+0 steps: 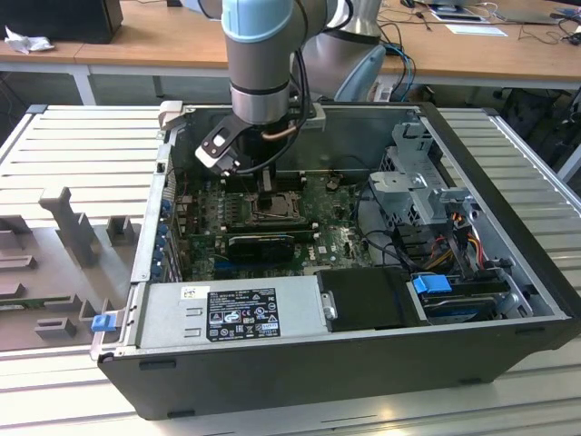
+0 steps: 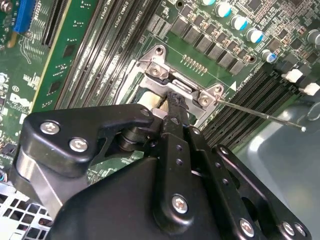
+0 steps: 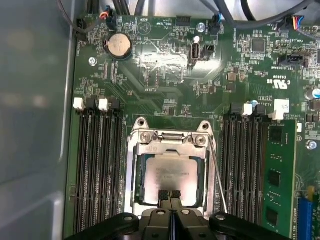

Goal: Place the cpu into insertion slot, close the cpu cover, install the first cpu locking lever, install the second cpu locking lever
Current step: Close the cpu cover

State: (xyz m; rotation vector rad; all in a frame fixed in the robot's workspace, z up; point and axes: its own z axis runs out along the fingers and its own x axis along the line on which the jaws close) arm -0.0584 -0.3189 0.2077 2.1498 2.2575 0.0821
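Pressure seemed to be the point of it: the hand point(image 3: 169, 195) stood with its two fingers point(image 3: 161, 197) drawn tight together and nothing between them. The joined tips rested at the near edge of the cpu point(image 3: 172, 169), about where the cpu cover point(image 3: 134, 167) borders the chip. From where I watched, the arm point(image 1: 263, 73) hung straight into the open computer case point(image 1: 318, 372). The case lay on its side on the slatted counter point(image 1: 82, 154), so the motherboard point(image 3: 165, 75) faced upward and the hand could work from above.

The cpu lay flat and square in the insertion slot point(image 1: 277, 211), between the banks of memory slots point(image 3: 97, 165). The silvery cover looked to be down around it, its square opening framing the pale top. I could not be sure it sat fully flat, since the hand hid its near edge. Fingers pressed together make a narrow, blunt pusher, which suits bearing on a thin plate rather than gripping one.

One locking lever point(image 3: 218, 175) was plainly not fastened. A thin steel rod, it ran slantwise beside the socket, and in the second wrist view it stuck out free over the memory slots.
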